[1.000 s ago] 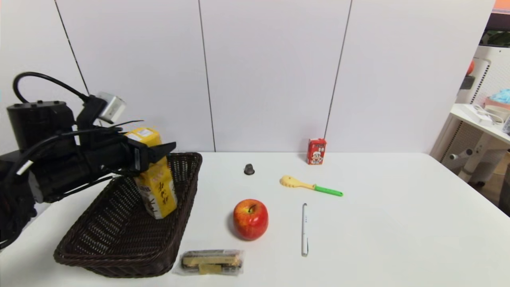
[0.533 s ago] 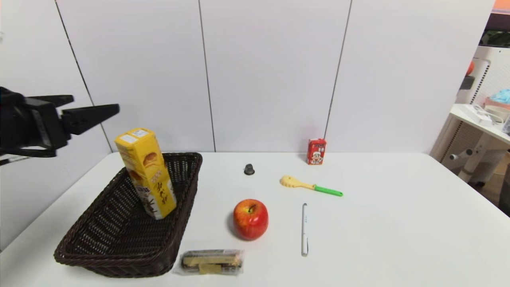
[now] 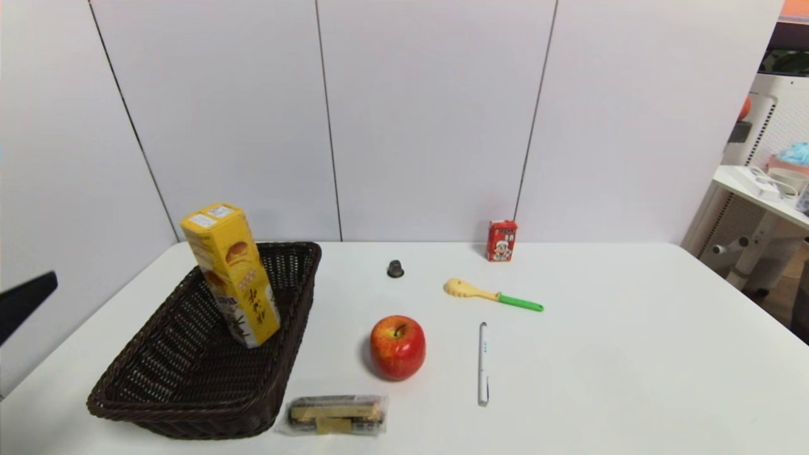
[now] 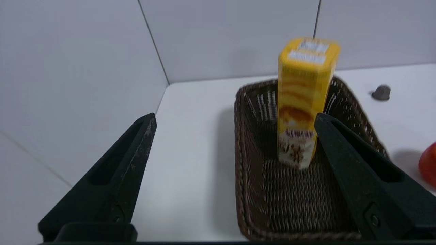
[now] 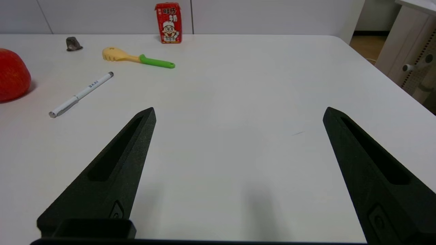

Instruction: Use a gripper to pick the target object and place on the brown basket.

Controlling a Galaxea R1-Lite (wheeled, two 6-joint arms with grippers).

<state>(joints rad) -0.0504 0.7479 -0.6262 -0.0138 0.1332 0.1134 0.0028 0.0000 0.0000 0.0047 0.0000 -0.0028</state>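
Observation:
The tall yellow snack box stands upright, leaning slightly, inside the dark brown wicker basket at the table's left. It also shows in the left wrist view, standing in the basket. My left gripper is open and empty, drawn back to the left of the basket; in the head view only one fingertip shows at the left edge. My right gripper is open and empty above bare table at the right, out of the head view.
On the white table: a red apple, a wrapped snack bar, a white pen, a yellow spoon with a green handle, a small grey cap, a red drink carton.
My left gripper let go of the yellow box, lifted away and drew back left and down, almost out of the head view. The box stays standing in the basket.

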